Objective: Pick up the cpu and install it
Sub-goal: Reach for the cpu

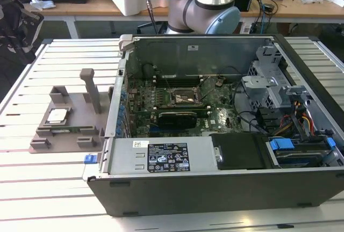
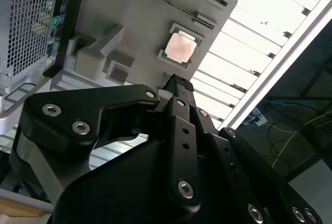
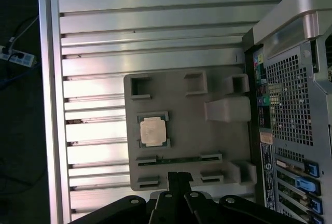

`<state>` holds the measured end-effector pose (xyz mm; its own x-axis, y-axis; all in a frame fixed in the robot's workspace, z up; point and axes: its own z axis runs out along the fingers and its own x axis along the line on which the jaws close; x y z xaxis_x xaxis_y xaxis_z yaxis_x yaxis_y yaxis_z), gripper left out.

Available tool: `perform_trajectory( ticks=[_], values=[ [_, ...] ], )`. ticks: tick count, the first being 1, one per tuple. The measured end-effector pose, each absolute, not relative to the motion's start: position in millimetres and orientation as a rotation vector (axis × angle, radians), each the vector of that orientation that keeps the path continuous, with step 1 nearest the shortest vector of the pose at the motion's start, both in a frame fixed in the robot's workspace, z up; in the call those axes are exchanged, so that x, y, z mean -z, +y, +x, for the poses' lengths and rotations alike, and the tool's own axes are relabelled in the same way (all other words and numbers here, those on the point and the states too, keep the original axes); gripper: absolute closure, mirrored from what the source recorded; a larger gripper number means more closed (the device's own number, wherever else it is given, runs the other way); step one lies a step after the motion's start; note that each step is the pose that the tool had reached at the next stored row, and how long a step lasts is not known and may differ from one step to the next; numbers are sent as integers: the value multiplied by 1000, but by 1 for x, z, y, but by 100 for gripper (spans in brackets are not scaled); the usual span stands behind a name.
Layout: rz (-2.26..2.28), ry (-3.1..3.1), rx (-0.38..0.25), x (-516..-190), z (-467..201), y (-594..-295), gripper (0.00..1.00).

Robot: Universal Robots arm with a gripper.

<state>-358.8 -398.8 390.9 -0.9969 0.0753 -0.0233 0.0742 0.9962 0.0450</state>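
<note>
Counter (image 1: 48,189) of pale slats carries the open computer case (image 1: 226,186), its socket (image 1: 180,98) seemingly vacant, and beside it the grey holder block (image 3: 212,146). The hand (image 3: 180,175) hovers above the block's edge, fingers pressed together on nothing. The cpu (image 3: 153,131) lies in its recess; I judge that pickup and installation both remain.

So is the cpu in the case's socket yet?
No, the cpu lies in the grey holder outside the case, on the exterior view's left.
</note>
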Motion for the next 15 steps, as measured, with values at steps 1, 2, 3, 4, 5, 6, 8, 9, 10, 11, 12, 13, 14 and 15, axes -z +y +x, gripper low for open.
perform_trajectory(
  ticks=[1, 2, 3, 4, 5, 6, 8, 9, 10, 11, 12, 13, 14, 15],
  values=[
    [117, 3114, -69, -391, -360, -399, 89],
    [117, 3114, -69, -391, -362, -399, 89],
    [117, 3114, -69, -391, -364, -399, 89],
    [117, 3114, -69, -391, -365, -399, 89],
    [117, 3114, -69, -391, -366, -399, 89],
    [117, 3114, -69, -391, -368, -399, 89],
    [117, 3114, -69, -391, -371, -399, 89],
    [117, 3114, -69, -391, -372, -399, 89],
    [117, 3114, -69, -391, -374, -399, 89],
    [117, 3114, -69, -391, -377, -399, 89],
    [117, 3114, -69, -391, -379, -399, 89],
    [117, 3114, -69, -391, -381, -399, 89],
    [117, 3114, -69, -391, -383, -399, 89],
    [117, 3114, -69, -391, -383, -399, 89]
  ],
)
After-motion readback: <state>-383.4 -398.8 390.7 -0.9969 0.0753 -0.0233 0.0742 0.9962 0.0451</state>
